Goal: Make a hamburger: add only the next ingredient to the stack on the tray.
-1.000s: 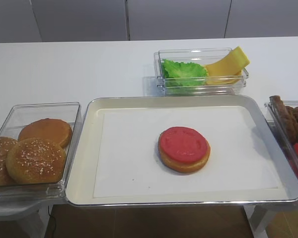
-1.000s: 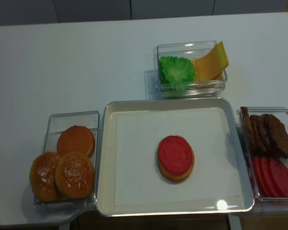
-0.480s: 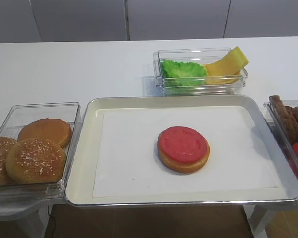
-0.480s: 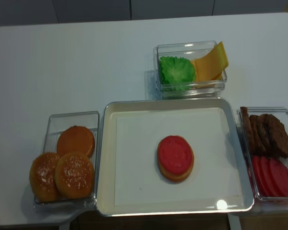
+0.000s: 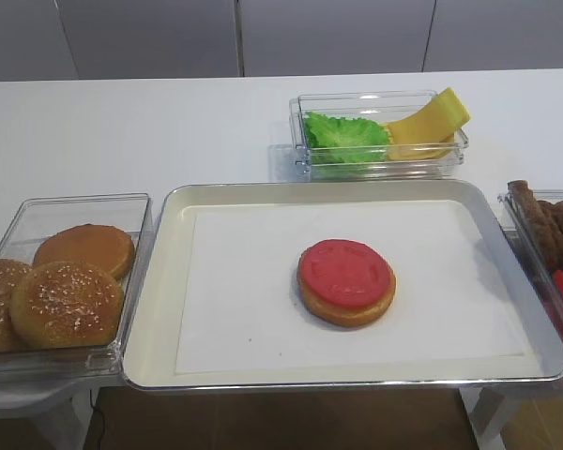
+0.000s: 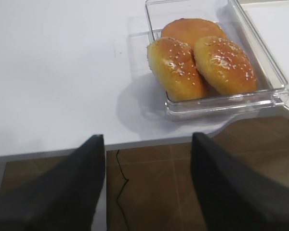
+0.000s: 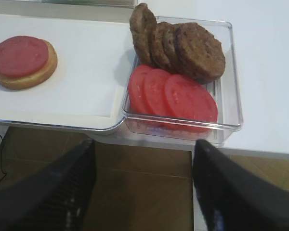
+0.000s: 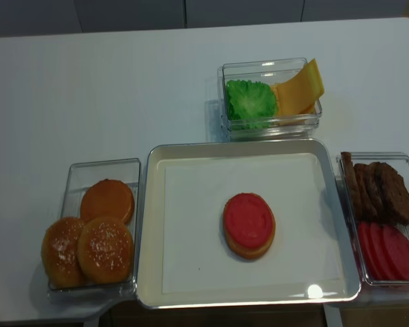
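Note:
On the paper-lined silvery tray sits the stack, a bun bottom with golden rim. A flat red tomato disc lies centred on it and covers most of the pale face. Neither arm shows in the two exterior views. In the right wrist view my right gripper hangs open and empty below the table's front edge, near the bin of red slices. Over the floor in front of the bun bin, my left gripper is also open and empty.
A clear bin right of the tray holds more red tomato slices and brown patties. A bin on the left holds sesame buns. Behind the tray stands a bin with lettuce and cheese.

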Action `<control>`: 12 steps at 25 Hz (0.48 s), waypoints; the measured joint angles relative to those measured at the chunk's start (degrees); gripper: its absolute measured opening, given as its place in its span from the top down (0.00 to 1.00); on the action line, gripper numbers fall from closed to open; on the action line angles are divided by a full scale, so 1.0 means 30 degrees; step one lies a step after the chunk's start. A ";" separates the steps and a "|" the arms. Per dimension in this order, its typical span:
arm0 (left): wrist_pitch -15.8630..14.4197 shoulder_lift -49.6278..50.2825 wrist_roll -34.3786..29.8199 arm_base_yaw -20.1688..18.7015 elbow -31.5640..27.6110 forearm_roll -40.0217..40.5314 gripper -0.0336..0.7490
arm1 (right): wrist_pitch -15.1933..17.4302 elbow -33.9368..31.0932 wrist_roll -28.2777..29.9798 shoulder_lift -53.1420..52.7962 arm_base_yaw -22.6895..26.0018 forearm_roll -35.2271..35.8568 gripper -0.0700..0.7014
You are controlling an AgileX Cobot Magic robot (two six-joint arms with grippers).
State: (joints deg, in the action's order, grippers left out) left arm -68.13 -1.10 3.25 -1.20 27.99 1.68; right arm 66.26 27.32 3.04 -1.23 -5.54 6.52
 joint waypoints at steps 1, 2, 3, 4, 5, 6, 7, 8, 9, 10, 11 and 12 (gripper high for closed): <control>0.0000 0.0000 0.0000 0.0000 0.0000 0.0000 0.42 | 0.0000 0.0000 0.0000 0.0000 0.0000 0.0000 0.31; 0.0000 0.0000 0.0000 0.0000 0.0000 0.0000 0.42 | 0.0000 0.0000 0.0000 0.0000 0.0000 0.0000 0.31; 0.0000 0.0000 0.0000 0.0000 0.0000 0.0000 0.42 | 0.0000 0.0000 0.0000 0.0000 0.0013 0.0000 0.32; 0.0000 0.0000 0.0000 0.0000 0.0000 0.0000 0.42 | 0.0000 0.0000 0.0000 0.0000 0.0127 0.0000 0.33; 0.0000 0.0000 0.0000 0.0000 0.0000 0.0000 0.42 | 0.0000 0.0000 0.0000 0.0000 0.0311 0.0014 0.35; 0.0000 0.0000 0.0000 0.0000 0.0000 0.0000 0.42 | 0.0000 0.0000 0.0000 0.0000 0.0520 0.0014 0.36; 0.0000 0.0000 0.0000 0.0000 0.0000 0.0000 0.42 | 0.0000 0.0000 0.0000 0.0000 0.0723 0.0014 0.37; 0.0000 0.0000 0.0000 0.0000 0.0000 0.0000 0.42 | 0.0000 0.0000 0.0000 0.0000 0.0818 0.0014 0.38; 0.0000 0.0000 0.0000 0.0000 0.0000 0.0000 0.42 | 0.0000 0.0000 0.0000 0.0000 0.0856 0.0014 0.39; 0.0000 0.0000 0.0000 0.0000 0.0000 0.0000 0.42 | 0.0000 0.0000 0.0000 0.0000 0.0856 0.0014 0.40; 0.0000 0.0000 0.0000 0.0000 0.0000 0.0000 0.42 | 0.0000 0.0000 0.0000 0.0000 0.0856 0.0014 0.41; 0.0000 0.0000 0.0000 0.0000 0.0000 0.0000 0.42 | 0.0000 0.0000 0.0000 0.0000 0.0856 0.0014 0.42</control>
State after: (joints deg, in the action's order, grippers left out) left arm -68.13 -1.10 3.25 -1.20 27.99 1.68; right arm 66.26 27.32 3.04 -1.23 -2.97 6.56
